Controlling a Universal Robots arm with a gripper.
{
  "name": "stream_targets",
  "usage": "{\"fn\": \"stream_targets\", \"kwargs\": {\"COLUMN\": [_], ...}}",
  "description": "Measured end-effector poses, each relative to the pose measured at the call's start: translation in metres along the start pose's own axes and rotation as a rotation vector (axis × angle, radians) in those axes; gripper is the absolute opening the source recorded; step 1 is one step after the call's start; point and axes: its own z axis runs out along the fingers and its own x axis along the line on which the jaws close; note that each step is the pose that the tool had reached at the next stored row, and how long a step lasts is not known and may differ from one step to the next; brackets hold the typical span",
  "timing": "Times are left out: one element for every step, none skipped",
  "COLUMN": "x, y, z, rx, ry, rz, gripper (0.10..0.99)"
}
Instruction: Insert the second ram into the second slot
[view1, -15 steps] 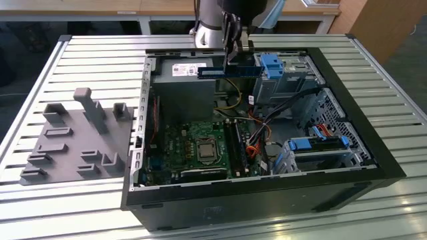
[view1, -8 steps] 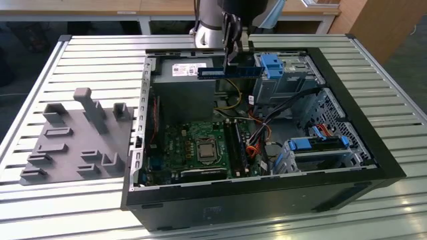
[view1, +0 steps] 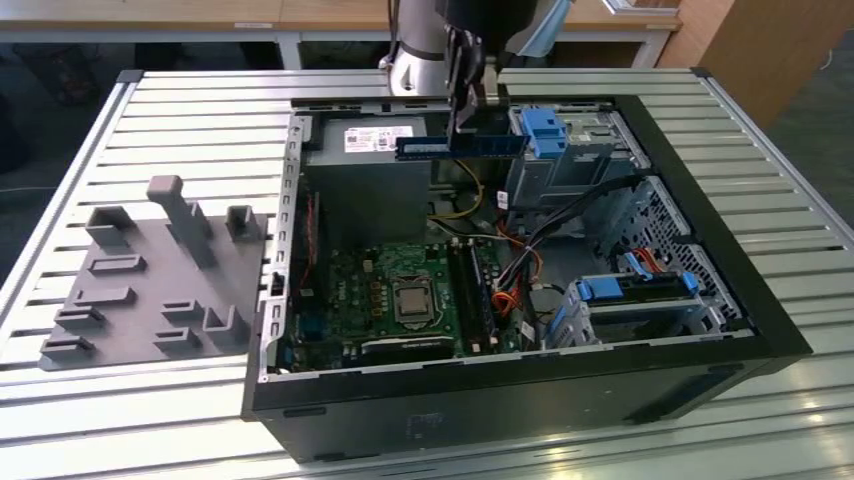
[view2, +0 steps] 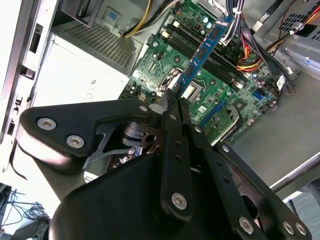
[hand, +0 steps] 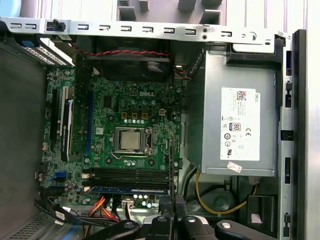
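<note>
Second ram (view1: 461, 147): thin blue stick, horiz., on edge, aloft over open case (view1: 534, 400), unseated.

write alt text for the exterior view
The gripper holds a blue ram stick level above an open computer case with a green motherboard inside. A grey fixture plate lies on the slatted table at the exterior view's left.

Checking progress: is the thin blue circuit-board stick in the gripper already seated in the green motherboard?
No; in the exterior view the gripper holds the thin blue stick in the air, well above the green motherboard.
</note>
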Motion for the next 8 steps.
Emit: {"fn": "stream_targets", "kwargs": {"x": [0.0004, 0.0009, 0.0014, 0.0018, 0.0022, 0.0026, 0.0029, 0.0034], "y": [0.0, 0.0, 0.0, 0.0001, 0.0001, 0.0001, 0.0001, 0.0001], "z": [0.0, 0.0, 0.0, 0.0, 0.0, 0.0, 0.0, 0.0], "rx": [0.0, 0.0, 0.0, 0.0, 0.0, 0.0, 0.0, 0.0], "ry": [0.0, 0.0001, 0.0, 0.0, 0.0, -0.0001, -0.0001, 0.0], "rz": [0.0, 0.0, 0.0, 0.0, 0.0, 0.0, 0.0, 0.0], "gripper": [0.133, 0.133, 0.133, 0.133, 0.133, 0.133, 0.133, 0.133]}}
